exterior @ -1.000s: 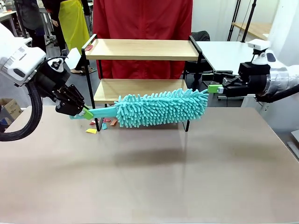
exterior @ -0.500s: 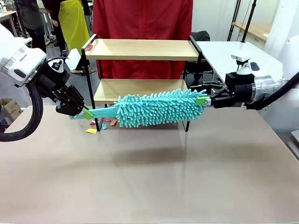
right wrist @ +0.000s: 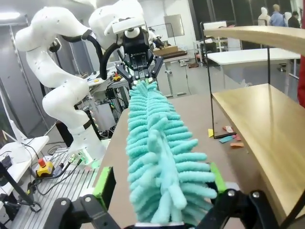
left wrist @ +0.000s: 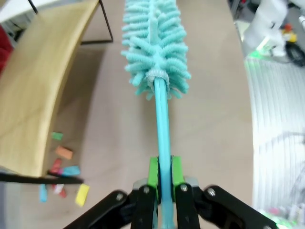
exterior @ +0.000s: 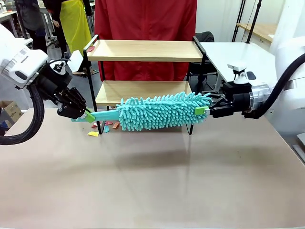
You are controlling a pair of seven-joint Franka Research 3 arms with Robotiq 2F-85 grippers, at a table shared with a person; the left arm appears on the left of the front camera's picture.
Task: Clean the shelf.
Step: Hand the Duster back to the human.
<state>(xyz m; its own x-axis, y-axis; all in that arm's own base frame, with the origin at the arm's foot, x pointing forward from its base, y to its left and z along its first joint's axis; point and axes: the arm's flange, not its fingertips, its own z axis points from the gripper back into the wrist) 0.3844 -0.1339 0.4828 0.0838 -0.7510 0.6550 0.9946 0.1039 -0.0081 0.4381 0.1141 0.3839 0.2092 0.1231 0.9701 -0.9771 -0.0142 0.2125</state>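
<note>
The duster (exterior: 162, 110) is hanging level in front of the shelf (exterior: 143, 50), its handle pinched by the left gripper (left wrist: 162, 179) at nine o'clock. The right gripper (exterior: 206, 109), jaws spread, is straddling its tip at three o'clock. Paper scraps (exterior: 102, 128) are lying below; cleaning looks unfinished.

shelf (exterior: 143, 50) – 1 | duster (exterior: 162, 110) – 1 | grippers – 2 | paper scraps (exterior: 93, 134) – several

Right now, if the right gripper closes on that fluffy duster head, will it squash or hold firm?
The duster would probably squash: its noodle-like strands look soft and splay loosely. It seems light, since the left gripper holds it level by the thin handle alone. The right gripper may need to close far before meeting anything firm.
</note>
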